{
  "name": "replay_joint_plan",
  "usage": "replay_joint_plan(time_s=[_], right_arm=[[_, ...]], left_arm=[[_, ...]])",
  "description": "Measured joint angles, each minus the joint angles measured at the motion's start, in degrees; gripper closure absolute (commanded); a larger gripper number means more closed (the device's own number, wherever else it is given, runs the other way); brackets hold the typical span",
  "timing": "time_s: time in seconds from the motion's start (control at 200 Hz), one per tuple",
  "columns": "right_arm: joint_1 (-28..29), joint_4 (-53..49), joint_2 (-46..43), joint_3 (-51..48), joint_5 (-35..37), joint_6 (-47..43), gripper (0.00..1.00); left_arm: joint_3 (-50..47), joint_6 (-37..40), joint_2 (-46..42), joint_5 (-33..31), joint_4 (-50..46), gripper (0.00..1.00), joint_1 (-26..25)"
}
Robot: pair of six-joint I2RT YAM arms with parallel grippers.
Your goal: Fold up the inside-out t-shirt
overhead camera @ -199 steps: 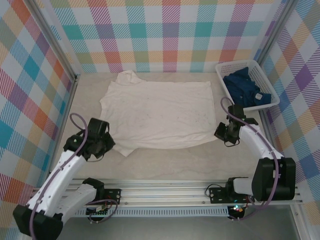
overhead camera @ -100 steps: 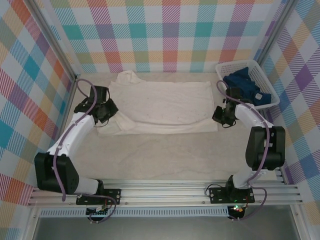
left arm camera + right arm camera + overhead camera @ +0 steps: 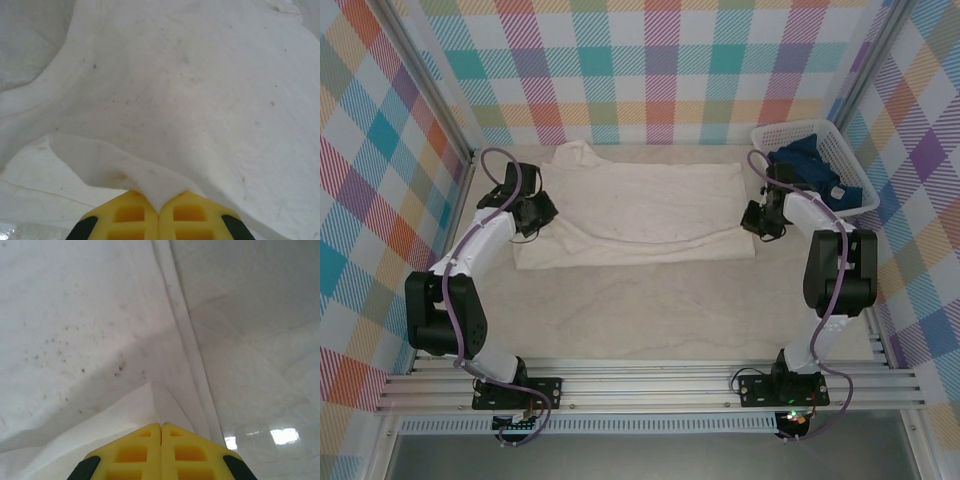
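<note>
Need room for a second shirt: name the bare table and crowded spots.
Bare: the wide table strip between the t-shirt and the near rail. Crowded: far right, by the basket and right arm; far left, by the left arm.

Two arms, matched pair.
- Left arm [image 3: 480, 245], right arm [image 3: 812, 215]: white rounded link shells, black joint housings.
- Purple cable [image 3: 492, 152]: one per arm, running along the links in loose loops.
- Base plates [image 3: 515, 392]: black, bolted to a silver slotted rail [image 3: 650, 385].
- Left gripper [image 3: 159, 201], right gripper [image 3: 161, 426]: yellow fingers [image 3: 130, 214] with rectangular recesses, and black rounded corners behind them.
</note>
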Motion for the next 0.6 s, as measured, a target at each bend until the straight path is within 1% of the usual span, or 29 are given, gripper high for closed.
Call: replay_joint_plan(time_s=[0.285,0.6], right_arm=[[0.4,-0.3,2.9,5.0,0.1,-0.4,0.99],[0.7,-1.0,7.1,9.2,0.7,-1.3,0.98]], left_arm=[[0.0,0.6,0.2,0.7,0.3,1.0,2.6],[1.6,1.1,2.7,1.6,1.1,1.0,3.3]])
